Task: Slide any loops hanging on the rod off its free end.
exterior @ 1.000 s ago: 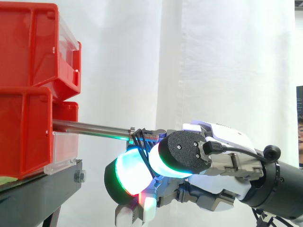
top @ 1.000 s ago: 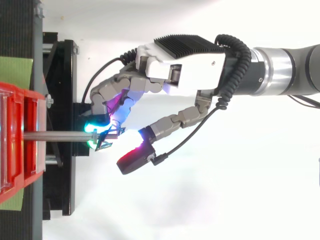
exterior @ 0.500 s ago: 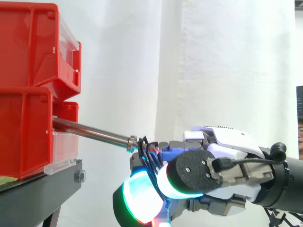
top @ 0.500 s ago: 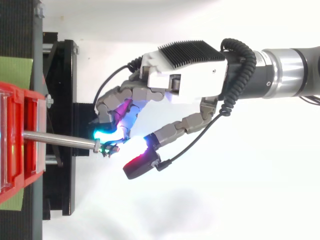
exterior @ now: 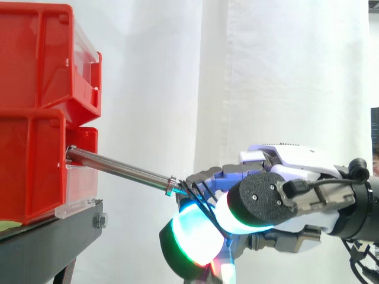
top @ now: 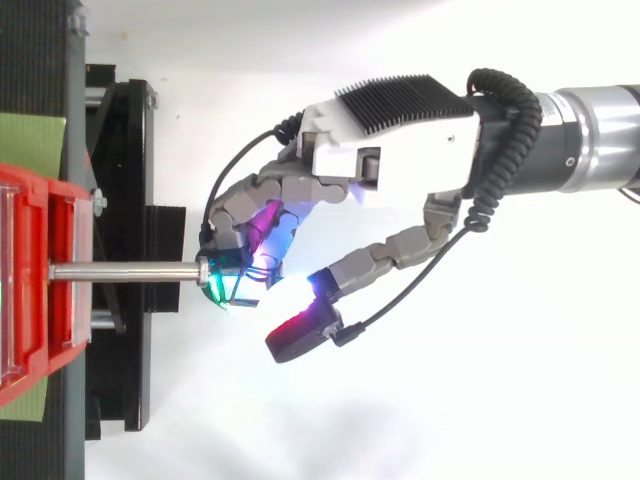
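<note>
A steel rod sticks out of the lower red bin and slopes down to the right to its capped free end. In the top view the rod runs straight to the right. Thin black loops sit right at that free end, pinched between the glowing fingertips of my hand. Seen from above, the loops hang just past the rod's tip, under the curled fingers of the hand. The thumb stands apart, glowing red.
Two red bins, the upper one on the lower, stand on a black stand at the left. A green sheet lies under the bins. A white curtain hangs behind, with open space to the right of the rod's tip.
The hand has moved right, away from the bins, drawing the loops along to the rod's tip. The rod's free end has dipped lower than one second ago.
</note>
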`<state>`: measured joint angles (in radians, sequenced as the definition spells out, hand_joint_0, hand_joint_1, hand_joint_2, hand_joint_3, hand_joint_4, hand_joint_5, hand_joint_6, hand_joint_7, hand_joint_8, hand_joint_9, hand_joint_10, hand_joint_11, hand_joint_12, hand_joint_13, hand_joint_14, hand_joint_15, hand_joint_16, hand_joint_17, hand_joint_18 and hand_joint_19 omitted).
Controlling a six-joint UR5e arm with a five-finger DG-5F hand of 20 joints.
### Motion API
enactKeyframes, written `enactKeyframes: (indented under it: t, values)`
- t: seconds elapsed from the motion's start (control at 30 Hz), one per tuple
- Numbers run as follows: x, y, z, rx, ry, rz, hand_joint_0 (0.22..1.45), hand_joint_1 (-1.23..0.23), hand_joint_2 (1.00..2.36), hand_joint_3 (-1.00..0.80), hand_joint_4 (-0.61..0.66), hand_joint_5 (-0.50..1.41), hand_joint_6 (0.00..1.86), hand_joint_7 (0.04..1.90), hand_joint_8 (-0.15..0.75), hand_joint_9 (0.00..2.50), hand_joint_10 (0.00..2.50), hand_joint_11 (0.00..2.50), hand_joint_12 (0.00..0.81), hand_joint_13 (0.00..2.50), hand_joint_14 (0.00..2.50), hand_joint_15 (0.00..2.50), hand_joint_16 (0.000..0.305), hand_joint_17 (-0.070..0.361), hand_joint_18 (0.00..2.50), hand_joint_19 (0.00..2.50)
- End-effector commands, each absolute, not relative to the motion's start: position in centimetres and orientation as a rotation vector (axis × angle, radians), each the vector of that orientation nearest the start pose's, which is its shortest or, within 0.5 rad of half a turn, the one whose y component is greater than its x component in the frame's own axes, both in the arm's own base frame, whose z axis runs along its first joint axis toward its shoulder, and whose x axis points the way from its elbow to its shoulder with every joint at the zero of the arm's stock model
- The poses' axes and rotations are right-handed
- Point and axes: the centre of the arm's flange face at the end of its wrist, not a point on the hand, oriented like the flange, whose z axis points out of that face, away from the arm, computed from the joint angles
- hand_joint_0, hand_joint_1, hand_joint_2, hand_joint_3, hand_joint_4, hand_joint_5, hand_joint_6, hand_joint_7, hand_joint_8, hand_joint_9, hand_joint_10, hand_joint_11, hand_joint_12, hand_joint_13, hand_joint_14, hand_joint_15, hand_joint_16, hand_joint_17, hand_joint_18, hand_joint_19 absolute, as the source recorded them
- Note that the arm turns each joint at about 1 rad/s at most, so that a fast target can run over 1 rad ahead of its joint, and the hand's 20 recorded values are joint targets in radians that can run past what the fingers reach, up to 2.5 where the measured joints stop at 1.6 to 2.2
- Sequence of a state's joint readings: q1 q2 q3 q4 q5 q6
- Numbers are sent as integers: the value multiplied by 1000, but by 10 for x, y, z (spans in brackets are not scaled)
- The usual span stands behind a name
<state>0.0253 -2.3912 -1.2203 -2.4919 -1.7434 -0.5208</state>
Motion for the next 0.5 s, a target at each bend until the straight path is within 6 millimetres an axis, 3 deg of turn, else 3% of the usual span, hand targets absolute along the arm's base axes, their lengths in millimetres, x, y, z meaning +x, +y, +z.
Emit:
enactKeyframes:
  t: [0.0,0.13,0.17,0.23,0.47]
  values:
    - [774,-97,201,596,1370,997,596,-691,1022,-115,159,-137,905,1196,342,995,15,469,383,904,12,327,49,110,809,446]
    - [769,-97,209,610,1395,993,599,-695,1021,-120,152,-138,904,1200,345,994,13,472,383,904,14,320,49,109,809,440]
    - [764,-99,223,622,1409,985,599,-700,1021,-120,147,-138,904,1198,344,995,13,465,384,905,12,317,49,109,812,440]
    - [760,-98,231,633,1430,981,603,-710,1021,-125,143,-139,904,1195,346,995,13,471,382,905,12,319,49,110,814,440]
    - [749,-95,237,690,1500,962,615,-763,1021,-146,128,-148,906,1192,333,974,14,484,373,899,14,328,47,106,802,449]
